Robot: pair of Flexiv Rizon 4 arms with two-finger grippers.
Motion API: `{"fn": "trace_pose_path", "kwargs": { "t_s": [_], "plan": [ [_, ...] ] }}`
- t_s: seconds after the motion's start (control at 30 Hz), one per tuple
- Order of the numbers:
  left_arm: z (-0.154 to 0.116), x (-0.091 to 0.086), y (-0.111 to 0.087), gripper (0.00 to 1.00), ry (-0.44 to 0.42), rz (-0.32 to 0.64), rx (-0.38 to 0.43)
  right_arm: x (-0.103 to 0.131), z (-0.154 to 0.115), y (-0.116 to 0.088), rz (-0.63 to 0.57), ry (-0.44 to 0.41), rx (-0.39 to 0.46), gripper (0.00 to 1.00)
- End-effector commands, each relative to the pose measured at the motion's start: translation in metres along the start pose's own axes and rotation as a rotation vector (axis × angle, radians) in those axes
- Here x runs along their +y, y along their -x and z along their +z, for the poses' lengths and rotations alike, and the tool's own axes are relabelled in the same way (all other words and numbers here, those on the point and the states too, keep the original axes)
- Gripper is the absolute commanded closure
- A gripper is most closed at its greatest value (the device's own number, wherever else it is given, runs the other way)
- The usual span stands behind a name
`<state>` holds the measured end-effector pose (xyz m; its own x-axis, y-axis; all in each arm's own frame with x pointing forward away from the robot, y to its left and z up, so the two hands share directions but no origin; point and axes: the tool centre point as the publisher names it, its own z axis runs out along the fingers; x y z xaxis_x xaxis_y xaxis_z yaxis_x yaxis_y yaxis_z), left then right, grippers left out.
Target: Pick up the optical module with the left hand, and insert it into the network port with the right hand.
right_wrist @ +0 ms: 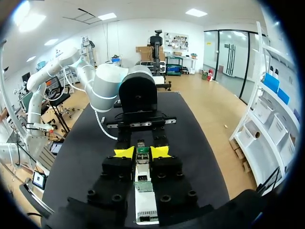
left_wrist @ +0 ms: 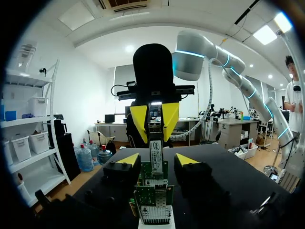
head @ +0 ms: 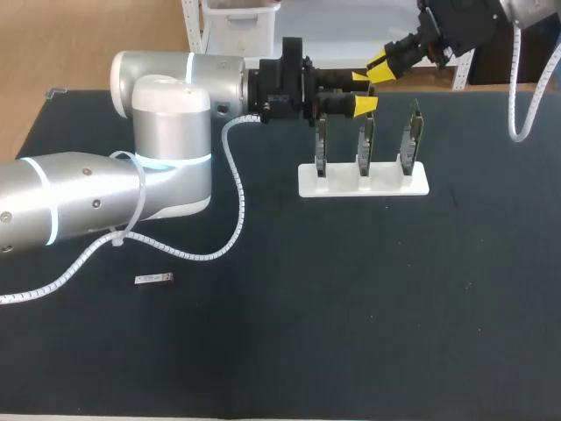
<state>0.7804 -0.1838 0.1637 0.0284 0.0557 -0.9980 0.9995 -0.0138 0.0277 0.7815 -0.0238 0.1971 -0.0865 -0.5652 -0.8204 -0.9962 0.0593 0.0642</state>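
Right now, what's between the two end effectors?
An optical module, between left end effector and right end effector; both wrist views.

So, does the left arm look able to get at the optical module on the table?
Probably yes: the optical module lies uncovered on the table, though the left gripper is far off, by the card stand.

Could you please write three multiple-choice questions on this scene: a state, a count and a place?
1. The left tool is: A open, B shut and empty, C out of view.
2. How many boards stand in the white rack? A two, B three, C five.
3. The small silver module lies: A in the rack, B in the left tool, C flat on the table.
Answers: 1 A, its yellow tips stand apart; 2 B, three stand upright; 3 C, it lies near the white cable.
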Motion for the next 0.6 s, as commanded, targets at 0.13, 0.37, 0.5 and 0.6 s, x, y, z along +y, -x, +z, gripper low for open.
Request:
{"fn": "trace_pose_path", "kwargs": {
  "t_s": [0.13, 0.37, 0.5, 0.6],
  "plan": [
    [-0.0001, -0.0013, 0.0003, 0.00, 0.004, 0.000, 0.002, -0.0009, -0.0012, -0.0005, -0.001, -0.003, -0.003, 1.00],
    [-0.0014, -0.0026, 0.0001, 0.00, -0.001, 0.008, 0.012, -0.0016, -0.0022, -0.0013, -0.002, -0.001, -0.005, 1.00],
    [-0.0016, -0.0033, -0.0010, 0.00, -0.001, 0.009, 0.023, -0.0019, -0.0026, -0.0018, -0.001, -0.001, -0.005, 1.00],
    [-0.0020, -0.0032, -0.0015, 0.00, 0.003, 0.009, 0.034, -0.0021, -0.0029, -0.0023, -0.001, -0.001, -0.006, 1.00]
  ]
}}
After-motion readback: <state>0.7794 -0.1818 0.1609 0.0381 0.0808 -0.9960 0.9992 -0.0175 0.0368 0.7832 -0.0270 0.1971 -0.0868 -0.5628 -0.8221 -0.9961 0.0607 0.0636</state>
